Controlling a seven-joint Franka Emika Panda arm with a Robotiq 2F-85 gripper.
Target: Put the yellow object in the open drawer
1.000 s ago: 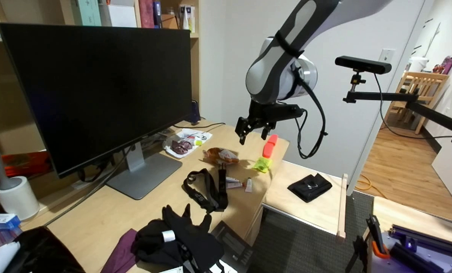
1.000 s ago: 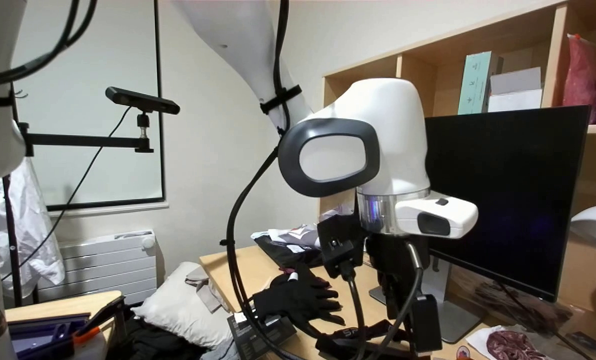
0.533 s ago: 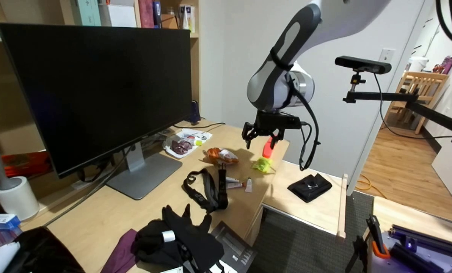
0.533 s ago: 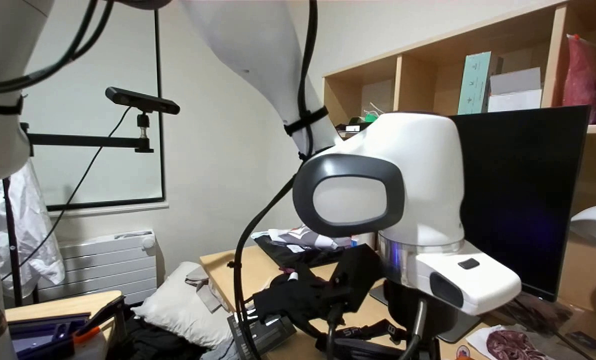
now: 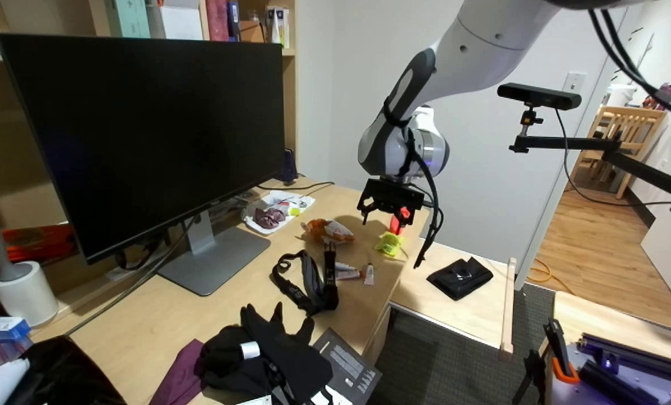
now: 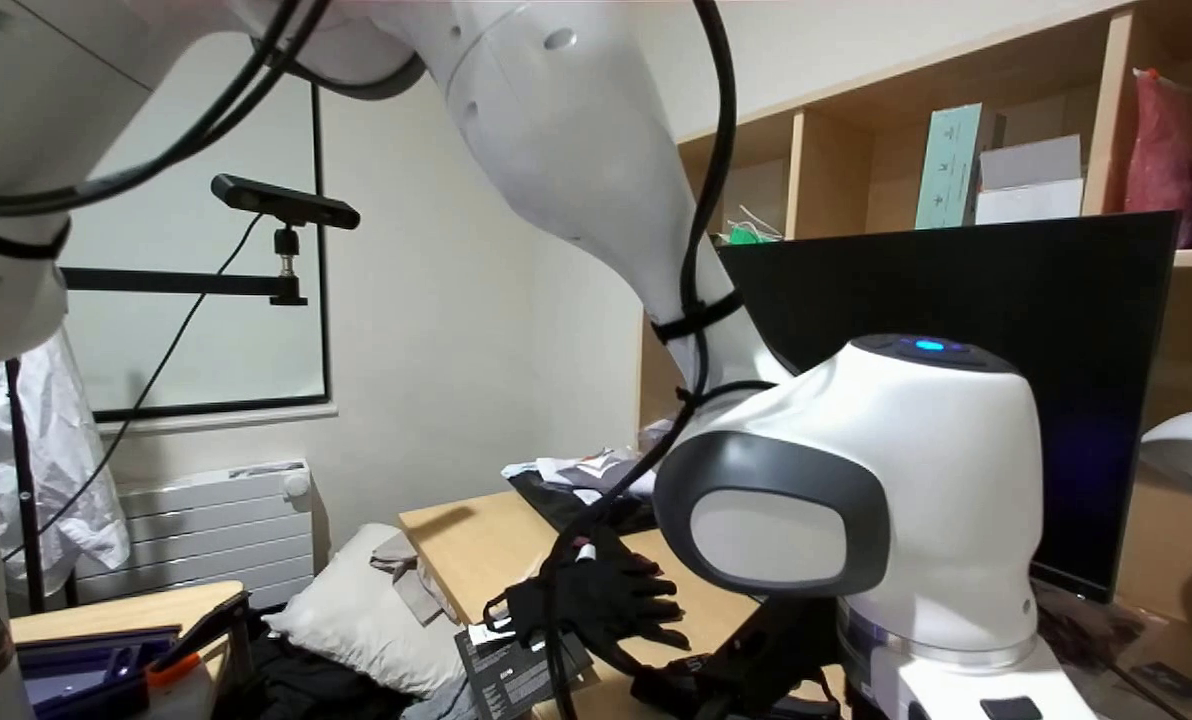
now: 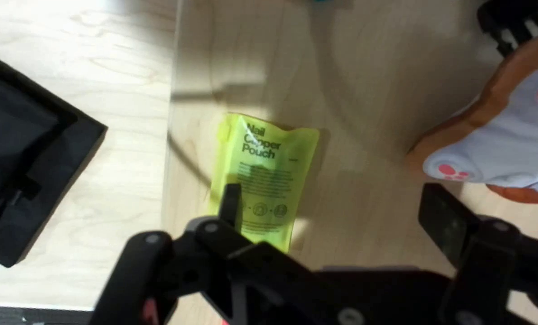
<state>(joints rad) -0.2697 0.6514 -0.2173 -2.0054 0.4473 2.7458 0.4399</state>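
Observation:
The yellow object is a flat yellow-green pouch with black print, lying near the desk's edge in an exterior view and in the wrist view. My gripper is over the desk close to the pouch. In the wrist view my gripper is open and empty. Its left finger overlaps the pouch's left part; most of the pouch shows left of the gap's middle. The open drawer is light wood, beside and below the desk edge; its floor shows at the left in the wrist view.
A black folded item lies in the drawer. A brown-and-white item with pink paw prints, a red item, a black strap and small tubes lie on the desk. A large monitor stands behind them.
The arm has swung down and my gripper has lowered toward the desk and the pouch, now pointing more straight down. The fingers stay open. The pouch has not moved.

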